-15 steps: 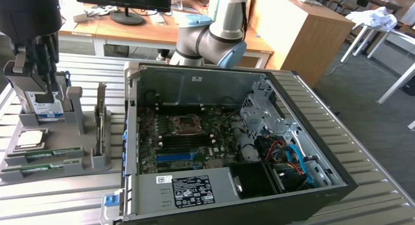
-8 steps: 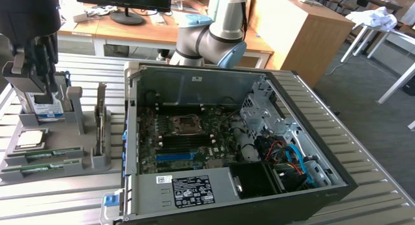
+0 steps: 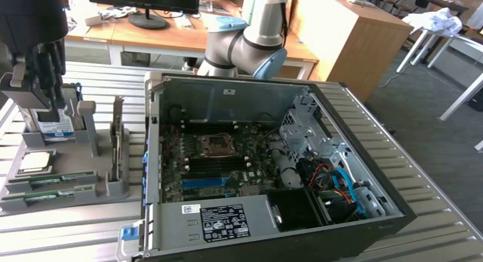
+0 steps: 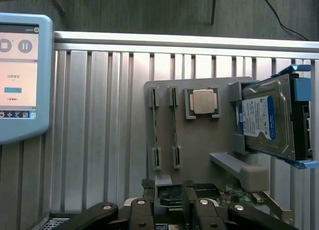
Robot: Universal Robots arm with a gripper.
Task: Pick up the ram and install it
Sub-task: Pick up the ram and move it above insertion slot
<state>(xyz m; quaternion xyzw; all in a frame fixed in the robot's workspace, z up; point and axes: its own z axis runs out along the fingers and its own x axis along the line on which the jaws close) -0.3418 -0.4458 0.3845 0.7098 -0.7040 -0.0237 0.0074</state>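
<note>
Two ram sticks, long thin green boards, lie side by side in slots of a grey holder tray (image 3: 15, 185). One ram stick (image 3: 53, 179) (image 4: 154, 125) is the farther one in the exterior view, the other ram stick (image 3: 49, 196) (image 4: 174, 125) the nearer. My gripper (image 3: 42, 101) (image 4: 169, 210) hangs well above the tray, on the ram sticks' side, apart from both sticks. It is open with nothing held. The open computer case (image 3: 155, 160) with its motherboard (image 3: 219, 166) lies at the exterior view's right of the tray.
On the same tray stand a silver hard drive (image 3: 56, 127) (image 4: 266, 120) with a blue-and-white label, a square processor chip (image 3: 38, 160) (image 4: 203, 101) and an upright card (image 3: 117, 137). A blue-framed touchscreen pendant (image 4: 20, 75) lies on the ribbed metal table (image 4: 99, 140). The arm's base (image 3: 241, 41) stands behind the case.
</note>
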